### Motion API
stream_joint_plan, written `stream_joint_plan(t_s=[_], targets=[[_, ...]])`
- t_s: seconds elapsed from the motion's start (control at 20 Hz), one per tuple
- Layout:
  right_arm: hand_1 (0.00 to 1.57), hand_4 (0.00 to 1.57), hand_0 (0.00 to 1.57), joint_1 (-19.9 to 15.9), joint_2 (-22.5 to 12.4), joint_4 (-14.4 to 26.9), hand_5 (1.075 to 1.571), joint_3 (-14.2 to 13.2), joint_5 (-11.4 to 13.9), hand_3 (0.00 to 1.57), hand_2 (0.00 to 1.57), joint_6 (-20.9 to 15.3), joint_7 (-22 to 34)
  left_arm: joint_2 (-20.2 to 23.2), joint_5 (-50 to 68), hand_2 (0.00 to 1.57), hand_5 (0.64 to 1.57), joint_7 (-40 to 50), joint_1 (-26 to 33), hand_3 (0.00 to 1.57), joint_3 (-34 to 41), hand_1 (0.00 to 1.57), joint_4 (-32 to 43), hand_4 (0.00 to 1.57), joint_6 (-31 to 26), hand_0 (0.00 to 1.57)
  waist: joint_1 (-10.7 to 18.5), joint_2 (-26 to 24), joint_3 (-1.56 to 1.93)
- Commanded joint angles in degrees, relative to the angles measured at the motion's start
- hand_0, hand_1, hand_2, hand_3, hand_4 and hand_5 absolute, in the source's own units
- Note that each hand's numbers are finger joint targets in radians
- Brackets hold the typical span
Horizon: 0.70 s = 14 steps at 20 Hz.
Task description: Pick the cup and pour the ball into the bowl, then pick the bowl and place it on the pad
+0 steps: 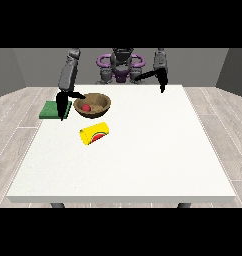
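Note:
A brown wooden bowl (94, 105) stands on the table at the back left with a red ball (86, 107) inside it. A yellow cup (94, 133) with a red and green mark lies on its side just in front of the bowl. The green pad (49, 110) lies flat at the table's left edge, left of the bowl. The hand at the view's left (63, 106) hangs over the pad's right part, fingers pointing down, thumb stretched toward the bowl's rim; it holds nothing. The hand at the view's right (162, 83) hovers by the far edge, holding nothing.
The white table (143, 160) spreads wide in front of and right of the cup. The robot's torso (120, 67) stands behind the far edge. Grey floor surrounds the table.

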Motion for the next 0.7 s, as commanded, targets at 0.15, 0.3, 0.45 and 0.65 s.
stream_joint_plan(t_s=[0.15, 0.3, 0.45, 0.65], targets=[[0.00, 0.23, 0.00, -2.64, 4.27, 2.41, 1.532, 0.26, -1.33, 0.00, 0.00, -2.73, 6.56, 2.02, 1.73, 0.00, 1.562, 2.45, -1.43, 0.00, 1.42, 0.00, 0.25, 0.00, -3.29, 0.00, 2.14, -2.08, 1.50], [0.00, 0.36, 0.00, -4.22, 5.47, 1.37, 1.546, 1.14, -1.18, 0.00, 0.00, -4.25, 8.42, 2.21, 1.46, 0.00, 1.564, -0.31, 0.90, 0.00, 2.27, 0.00, 2.51, 0.00, -2.03, 0.00, 0.00, -3.50, 1.50], [0.00, 0.38, 0.00, -5.05, 7.75, 1.89, 1.552, 2.25, -0.96, 0.00, 0.00, -6.25, 10.37, 2.21, 1.81, 0.00, 1.564, 0.36, 2.20, 0.00, 2.53, 0.00, 3.10, 0.00, -2.53, 0.00, -1.07, -5.28, 1.53], [0.00, 0.38, 0.00, -2.60, 8.63, 4.18, 1.550, 3.25, 0.22, 0.00, 0.00, -6.87, 9.20, 3.71, 3.18, 0.00, 1.566, -0.81, 2.32, 0.00, 3.97, 0.00, 1.50, 0.00, -3.63, 0.00, -0.65, -3.28, 1.53]])
